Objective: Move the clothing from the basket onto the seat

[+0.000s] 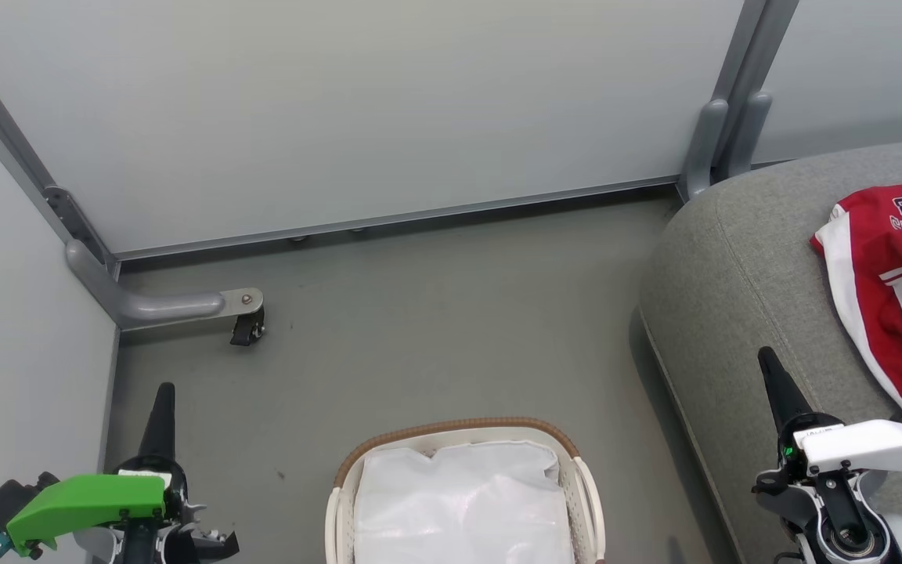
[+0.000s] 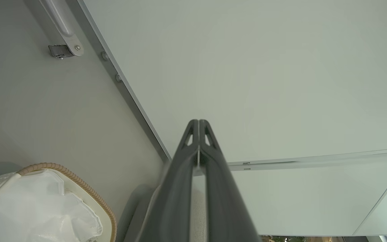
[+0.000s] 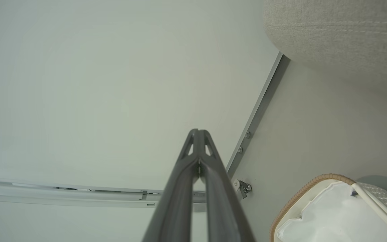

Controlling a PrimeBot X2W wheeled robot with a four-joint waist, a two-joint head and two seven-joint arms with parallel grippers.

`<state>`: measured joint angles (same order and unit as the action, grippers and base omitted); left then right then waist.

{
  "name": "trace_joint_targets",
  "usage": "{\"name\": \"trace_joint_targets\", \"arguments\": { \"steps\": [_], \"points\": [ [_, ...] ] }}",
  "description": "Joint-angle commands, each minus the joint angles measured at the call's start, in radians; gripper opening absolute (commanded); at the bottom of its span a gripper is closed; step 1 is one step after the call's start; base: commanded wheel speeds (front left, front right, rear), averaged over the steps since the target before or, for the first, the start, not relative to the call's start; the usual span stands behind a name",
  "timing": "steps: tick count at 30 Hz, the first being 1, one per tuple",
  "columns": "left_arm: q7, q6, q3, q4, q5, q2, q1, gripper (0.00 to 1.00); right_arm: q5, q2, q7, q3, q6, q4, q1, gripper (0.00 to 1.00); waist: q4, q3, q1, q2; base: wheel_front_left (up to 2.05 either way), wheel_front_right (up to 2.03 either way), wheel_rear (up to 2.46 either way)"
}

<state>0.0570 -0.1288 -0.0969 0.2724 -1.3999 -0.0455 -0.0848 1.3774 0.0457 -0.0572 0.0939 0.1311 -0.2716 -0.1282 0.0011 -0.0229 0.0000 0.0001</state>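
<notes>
Red clothing (image 1: 893, 282) with white stripes and a "23" print lies on the grey seat (image 1: 741, 266) at the right. The white basket (image 1: 584, 486) with a brown woven rim stands on the floor at the bottom middle; inside it I see a white crinkly liner sheet (image 1: 463, 501). My left gripper (image 1: 164, 392) is shut at the lower left, left of the basket, fingertips together and nothing held. Over the seat's near edge, beside the clothing, my right gripper (image 1: 766, 356) is shut and holds nothing. The wrist views show the left gripper (image 2: 198, 121) and right gripper (image 3: 197, 131) closed, with the basket (image 2: 104, 210) (image 3: 292, 203) low in a corner.
Pale partition panels (image 1: 357, 102) wall off the back and left. A grey bracket foot with a small castor (image 1: 247, 323) sits on the grey floor (image 1: 435, 329) at the back left. Another metal post (image 1: 721, 133) stands behind the seat's corner.
</notes>
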Motion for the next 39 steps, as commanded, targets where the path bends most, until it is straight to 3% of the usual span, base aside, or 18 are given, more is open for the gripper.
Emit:
{"name": "trace_joint_targets", "arguments": {
  "steps": [1,30,39],
  "points": [
    [0.006,-0.003,-0.006,-0.008,-0.026,-0.007,-0.023,0.0,0.027,0.006,-0.008,0.006,0.0,0.01,0.012,0.0,0.0,0.001,0.0,-0.0001,0.0,0.0,0.0],
    [0.061,-0.004,-0.02,-0.03,-0.218,-0.008,-0.031,0.0,0.24,0.007,-0.061,0.023,-0.001,0.03,0.026,0.0,-0.001,0.02,0.0,-0.0001,0.0,0.0,0.0],
    [0.061,-0.004,-0.019,-0.029,-0.214,-0.008,-0.029,0.0,0.237,0.007,-0.06,0.022,-0.001,0.03,0.026,0.0,-0.001,0.02,0.0,-0.0001,0.0,0.0,0.0]
  ]
}}
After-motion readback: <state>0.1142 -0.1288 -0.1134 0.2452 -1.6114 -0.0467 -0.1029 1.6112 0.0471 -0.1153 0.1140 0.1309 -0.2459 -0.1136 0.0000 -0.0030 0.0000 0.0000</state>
